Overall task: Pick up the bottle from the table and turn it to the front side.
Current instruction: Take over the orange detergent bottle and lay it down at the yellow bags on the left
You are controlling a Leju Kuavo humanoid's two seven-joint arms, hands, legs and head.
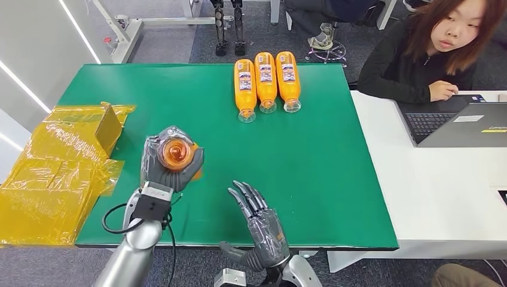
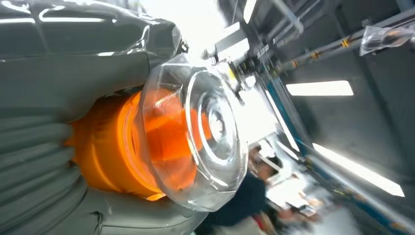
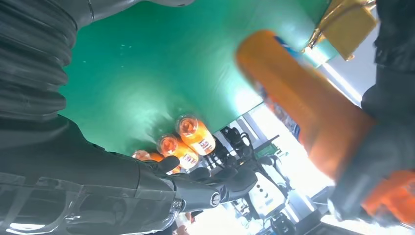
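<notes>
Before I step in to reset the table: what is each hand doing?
Left hand: holding an orange bottle, lifted with its clear cap toward the head camera.
Right hand: open, fingers apart, holding nothing, over the green mat.

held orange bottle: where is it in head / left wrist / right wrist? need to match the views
Head view: the held bottle is left of centre, its clear cap toward the camera, gripped by the left hand.
Left wrist view: it takes up the middle, with the clear cap nearest the lens.
Right wrist view: a blurred orange body at the right.
Shared landmark: the green mat, also seen in the right wrist view.
</notes>
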